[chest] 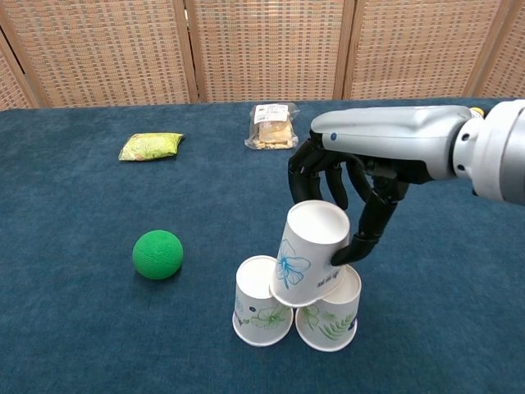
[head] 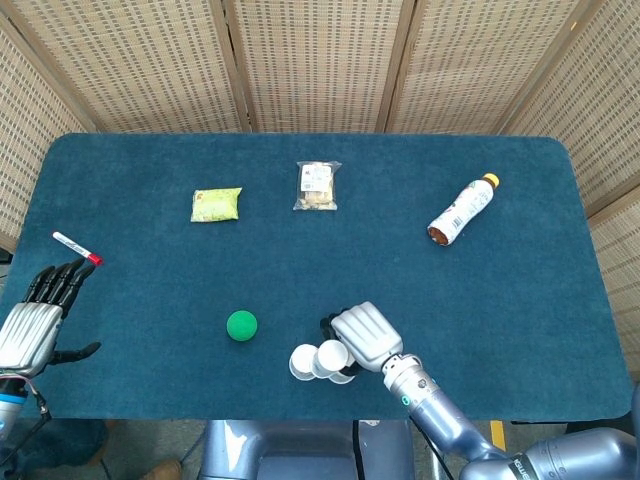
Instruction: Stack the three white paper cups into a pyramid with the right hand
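Observation:
Two white paper cups with leaf prints stand upside down side by side near the table's front edge, the left cup (chest: 261,305) and the right cup (chest: 330,316). A third cup (chest: 307,255) with a blue flower sits tilted across both of them. My right hand (chest: 349,190) holds this top cup, fingers behind it and thumb on its right side. From above, the top cup partly covers the right cup, with the right hand beside it. My left hand (head: 35,318) hovers at the table's left edge, fingers spread, holding nothing.
A green ball (chest: 157,254) lies left of the cups. Further back lie a yellow-green packet (chest: 151,146) and a bag of snacks (chest: 272,125). A bottle (head: 460,210) lies at the right, a red-capped marker (head: 76,247) at the left edge.

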Robot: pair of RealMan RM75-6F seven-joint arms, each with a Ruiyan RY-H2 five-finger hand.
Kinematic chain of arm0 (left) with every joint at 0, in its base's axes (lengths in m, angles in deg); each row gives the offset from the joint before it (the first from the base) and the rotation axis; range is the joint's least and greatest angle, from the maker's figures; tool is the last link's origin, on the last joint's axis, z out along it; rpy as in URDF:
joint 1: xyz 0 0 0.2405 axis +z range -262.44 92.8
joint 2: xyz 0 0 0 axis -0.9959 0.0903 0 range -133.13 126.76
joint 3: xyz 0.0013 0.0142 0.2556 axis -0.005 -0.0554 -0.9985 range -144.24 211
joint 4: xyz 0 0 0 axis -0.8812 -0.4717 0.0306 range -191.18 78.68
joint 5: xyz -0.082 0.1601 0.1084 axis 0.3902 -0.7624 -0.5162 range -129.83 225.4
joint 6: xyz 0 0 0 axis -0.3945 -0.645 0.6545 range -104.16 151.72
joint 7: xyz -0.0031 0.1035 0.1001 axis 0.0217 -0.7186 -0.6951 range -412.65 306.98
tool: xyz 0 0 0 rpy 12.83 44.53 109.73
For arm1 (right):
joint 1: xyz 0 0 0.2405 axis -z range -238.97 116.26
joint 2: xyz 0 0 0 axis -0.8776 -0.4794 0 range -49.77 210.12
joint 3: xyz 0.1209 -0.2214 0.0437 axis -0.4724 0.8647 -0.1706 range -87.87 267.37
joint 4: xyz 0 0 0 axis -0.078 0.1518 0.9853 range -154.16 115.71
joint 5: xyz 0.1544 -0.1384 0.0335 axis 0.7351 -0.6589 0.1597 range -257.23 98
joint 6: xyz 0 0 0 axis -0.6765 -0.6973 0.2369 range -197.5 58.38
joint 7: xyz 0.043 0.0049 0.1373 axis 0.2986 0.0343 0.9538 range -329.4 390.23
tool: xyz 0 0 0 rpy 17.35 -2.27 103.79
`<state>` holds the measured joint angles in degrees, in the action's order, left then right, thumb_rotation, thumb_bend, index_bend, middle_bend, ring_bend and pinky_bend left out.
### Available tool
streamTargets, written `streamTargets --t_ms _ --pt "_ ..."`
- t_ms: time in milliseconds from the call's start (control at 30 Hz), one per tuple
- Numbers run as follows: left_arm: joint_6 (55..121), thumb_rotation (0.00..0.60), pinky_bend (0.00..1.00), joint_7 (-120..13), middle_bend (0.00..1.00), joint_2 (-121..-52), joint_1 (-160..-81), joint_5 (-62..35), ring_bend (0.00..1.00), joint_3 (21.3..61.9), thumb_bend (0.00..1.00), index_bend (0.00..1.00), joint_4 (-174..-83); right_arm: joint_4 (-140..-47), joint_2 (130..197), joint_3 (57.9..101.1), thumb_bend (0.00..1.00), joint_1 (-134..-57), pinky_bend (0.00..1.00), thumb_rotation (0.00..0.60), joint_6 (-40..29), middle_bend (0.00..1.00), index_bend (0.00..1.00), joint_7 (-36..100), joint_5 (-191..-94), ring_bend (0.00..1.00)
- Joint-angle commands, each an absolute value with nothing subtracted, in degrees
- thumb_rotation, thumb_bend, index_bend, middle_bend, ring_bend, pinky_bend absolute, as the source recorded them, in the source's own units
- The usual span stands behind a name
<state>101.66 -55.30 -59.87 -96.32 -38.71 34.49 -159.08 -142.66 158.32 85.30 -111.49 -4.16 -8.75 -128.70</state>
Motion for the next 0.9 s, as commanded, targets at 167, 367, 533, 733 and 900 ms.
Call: streamTargets --t_ms 167,367,533,733,900 --pt "101.8 0.6 0.0 -55.2 0.0 -59.8 -96.3 -38.8 0.0 34.5 0.0 0.0 -159.0 -143.0 157.6 85.5 0.08 -111.2 0.59 0.6 -5.8 0.43 0.23 -6.5 -130.3 0.49" --pt "101.7 0.6 0.0 -54.9 0.0 -59.8 -96.3 -38.8 0.0 34.6 0.0 0.0 -159.0 -143.6 156.5 85.5 0.06 -110.6 0.57 0.6 -6.0 0.39 0.16 -5.2 -132.6 0.47" --pt "101.9 0.6 0.0 -54.7 0.0 -59.7 -96.2 -38.9 0.0 34.6 0.0 0.0 -159.0 -146.9 153.4 85.5 0.06 -109.8 0.57 0.6 -4.6 0.39 0.16 -5.5 -134.7 0.47" --pt "102.0 0.6 0.0 -54.4 0.0 -59.5 -96.1 -38.8 0.0 34.7 0.0 0.0 -158.9 -149.9 147.6 86.2 0.05 -107.4 0.56 0.6 -1.4 0.39 0.18 -6.3 -139.4 0.46" --pt "102.9 0.6 0.0 -54.0 0.0 -59.3 -95.7 -39.1 0.0 34.6 0.0 0.0 -158.9 -146.3 140.4 88.9 0.03 -102.5 0.28 0.6 2.9 0.35 0.2 -4.1 -150.1 0.33"
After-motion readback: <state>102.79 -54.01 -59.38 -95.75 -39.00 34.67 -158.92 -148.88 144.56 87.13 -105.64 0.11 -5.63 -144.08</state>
